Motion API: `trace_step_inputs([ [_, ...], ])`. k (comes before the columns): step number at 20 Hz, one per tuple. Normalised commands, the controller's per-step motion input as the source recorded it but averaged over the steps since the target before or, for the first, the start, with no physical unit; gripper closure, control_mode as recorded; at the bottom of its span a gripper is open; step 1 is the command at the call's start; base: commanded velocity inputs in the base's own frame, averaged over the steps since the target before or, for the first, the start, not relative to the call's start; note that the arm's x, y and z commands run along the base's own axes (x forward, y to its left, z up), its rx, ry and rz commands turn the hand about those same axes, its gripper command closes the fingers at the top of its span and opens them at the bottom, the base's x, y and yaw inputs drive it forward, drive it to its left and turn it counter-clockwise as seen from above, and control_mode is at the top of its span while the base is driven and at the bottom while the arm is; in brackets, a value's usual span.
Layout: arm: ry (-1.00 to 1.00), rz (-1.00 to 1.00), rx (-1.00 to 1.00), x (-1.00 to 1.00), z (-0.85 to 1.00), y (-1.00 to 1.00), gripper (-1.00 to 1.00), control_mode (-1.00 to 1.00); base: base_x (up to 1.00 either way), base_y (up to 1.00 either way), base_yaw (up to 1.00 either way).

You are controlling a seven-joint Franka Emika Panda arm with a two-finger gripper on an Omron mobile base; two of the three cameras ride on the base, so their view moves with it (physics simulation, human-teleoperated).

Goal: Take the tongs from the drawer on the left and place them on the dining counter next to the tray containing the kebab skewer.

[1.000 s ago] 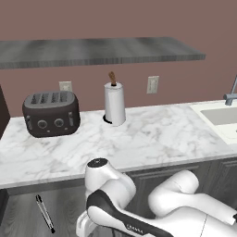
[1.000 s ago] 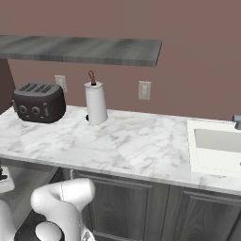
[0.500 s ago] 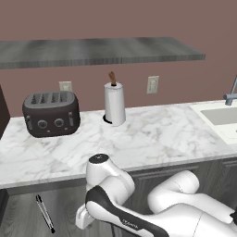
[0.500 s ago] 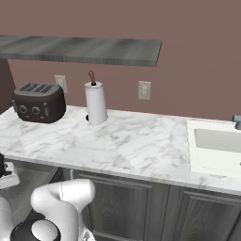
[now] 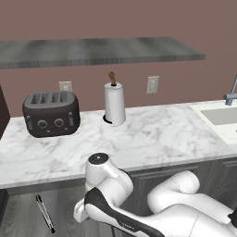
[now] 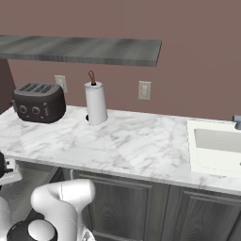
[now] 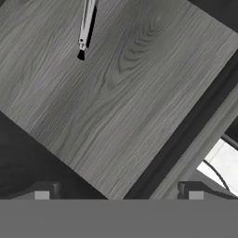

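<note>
Reaching into the open drawer, tongs ahead

Spanning both base views, a white marble counter (image 5: 152, 139) with grey veins runs below a mauve wall and a grey shelf (image 5: 92, 50); dark grey wood-grain cabinet fronts sit beneath it; the drawer (image 7: 121, 79) stands open, its grey wood-grain floor taking up most of the hand view. Compared with a second ago, the arm's white joint has moved slightly higher in the left base view and the counter things are unmoved. A dark toaster (image 5: 50, 113) sits at the left of the counter, a paper-towel roll (image 5: 114, 103) upright at its middle, a sink (image 6: 216, 150) at the right. The tongs (image 7: 86, 23) lie in the drawer, upper left of the hand view, and at lower left of the left base view (image 5: 44, 213); nothing lies between them and the end effector (image 7: 118, 195), whose tips stand wide apart and empty.
</note>
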Motion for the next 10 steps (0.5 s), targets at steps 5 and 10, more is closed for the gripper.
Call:
trace_step_inputs([
  [5,0.0,-0.04,0.0,0.16,-0.05,0.08,-1.0,-1.0,0.0,0.0,0.0],
  [10,0.0,0.0,0.02,0.04,-0.03,0.15,-1.0,-1.0,0.0,0.0,0.0],
])
